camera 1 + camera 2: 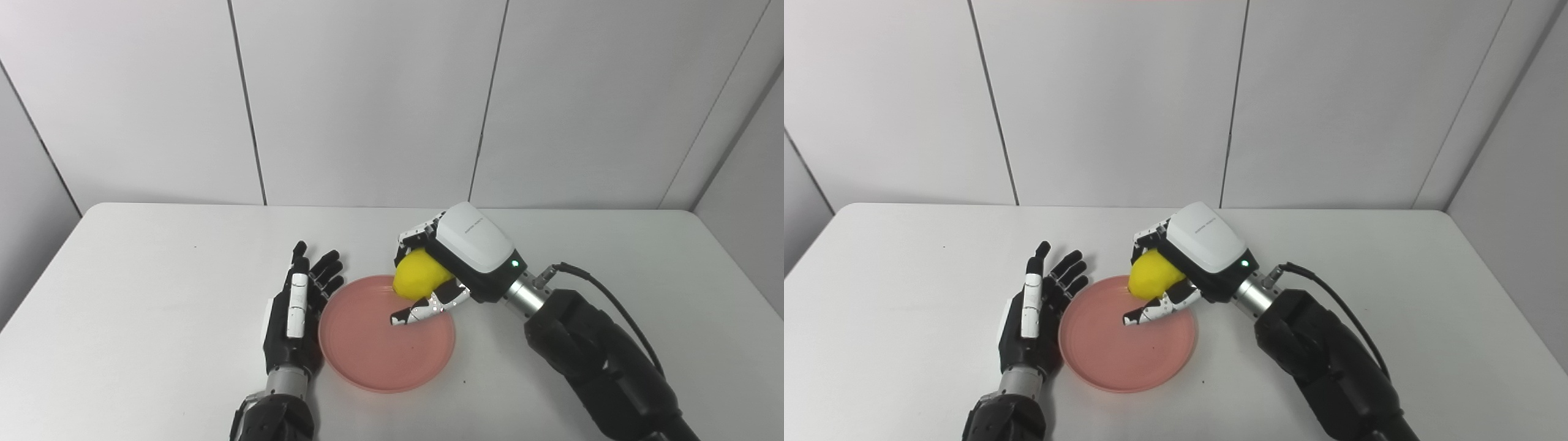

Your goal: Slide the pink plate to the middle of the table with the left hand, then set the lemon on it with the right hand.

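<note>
The right hand (450, 269) grasps the lemon (418, 278), fingers wrapped over its top and the thumb stretched out below it. The lemon hangs over the far right part of the pink plate (380, 361), near the rim, not over the middle; whether its underside already touches the plate cannot be told from either view. Its long axis appears to run slantwise, from the palm down toward the plate. So the plate's centre lies down and to the left of the lemon, toward the robot, and the coming release depends on that offset: let go here, the lemon would likely land near the far rim and could roll.

The left hand (300, 306) lies released on the worktop (153, 275), fingers spread and pointing away, just beside the plate's left edge and holding nothing. The plate sits about mid-worktop, so the slide looks done.

The right eye view shows slightly more bare plate between thumb and near rim; otherwise the two views agree.
</note>
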Available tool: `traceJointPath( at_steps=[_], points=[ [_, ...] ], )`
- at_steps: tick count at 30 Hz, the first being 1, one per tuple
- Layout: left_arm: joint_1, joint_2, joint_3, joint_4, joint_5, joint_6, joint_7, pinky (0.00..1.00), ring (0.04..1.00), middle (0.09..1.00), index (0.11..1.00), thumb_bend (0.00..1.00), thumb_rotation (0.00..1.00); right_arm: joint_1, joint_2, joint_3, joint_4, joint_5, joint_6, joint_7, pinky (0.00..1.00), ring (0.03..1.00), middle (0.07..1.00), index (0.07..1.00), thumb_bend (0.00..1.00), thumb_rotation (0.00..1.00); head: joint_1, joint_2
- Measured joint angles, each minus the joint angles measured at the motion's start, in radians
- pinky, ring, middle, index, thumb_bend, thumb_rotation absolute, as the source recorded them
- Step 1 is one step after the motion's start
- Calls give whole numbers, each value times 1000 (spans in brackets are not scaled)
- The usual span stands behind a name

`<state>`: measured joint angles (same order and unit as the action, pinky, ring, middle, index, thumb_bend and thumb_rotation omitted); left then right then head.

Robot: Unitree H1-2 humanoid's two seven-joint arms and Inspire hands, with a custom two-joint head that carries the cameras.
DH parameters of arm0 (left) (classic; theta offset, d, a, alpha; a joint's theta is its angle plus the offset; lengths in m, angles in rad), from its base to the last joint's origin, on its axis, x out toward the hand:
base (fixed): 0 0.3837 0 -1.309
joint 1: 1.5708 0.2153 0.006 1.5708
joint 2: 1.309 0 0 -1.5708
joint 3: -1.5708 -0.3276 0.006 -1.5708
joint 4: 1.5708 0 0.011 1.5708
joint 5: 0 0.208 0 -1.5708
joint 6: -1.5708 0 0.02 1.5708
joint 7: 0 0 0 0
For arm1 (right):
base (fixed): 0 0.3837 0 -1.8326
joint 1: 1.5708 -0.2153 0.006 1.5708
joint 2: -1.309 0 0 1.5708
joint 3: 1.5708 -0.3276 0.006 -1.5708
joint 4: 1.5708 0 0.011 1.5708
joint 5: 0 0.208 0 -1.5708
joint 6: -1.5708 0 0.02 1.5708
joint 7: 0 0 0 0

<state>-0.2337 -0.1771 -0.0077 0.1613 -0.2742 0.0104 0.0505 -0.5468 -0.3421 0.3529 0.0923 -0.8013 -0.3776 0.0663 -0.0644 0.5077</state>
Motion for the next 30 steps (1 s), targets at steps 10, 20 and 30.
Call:
traceJointPath(
  at_steps=[10,20,30],
  points=[
    [-2,0,-7,6,15,-9,0,871,846,841,959,809,827,-19,31,57,58,-8,-17,13,134,182,256,330,629,612,-3,0],
    [-3,0,-8,16,22,-25,0,887,866,841,953,793,861,-26,62,82,138,-8,-25,4,128,174,243,293,640,685,-6,5],
    [-3,0,-8,18,22,-27,0,904,875,840,952,802,852,-29,76,109,217,-18,-43,-42,140,184,252,317,638,763,-9,8]
  ],
)
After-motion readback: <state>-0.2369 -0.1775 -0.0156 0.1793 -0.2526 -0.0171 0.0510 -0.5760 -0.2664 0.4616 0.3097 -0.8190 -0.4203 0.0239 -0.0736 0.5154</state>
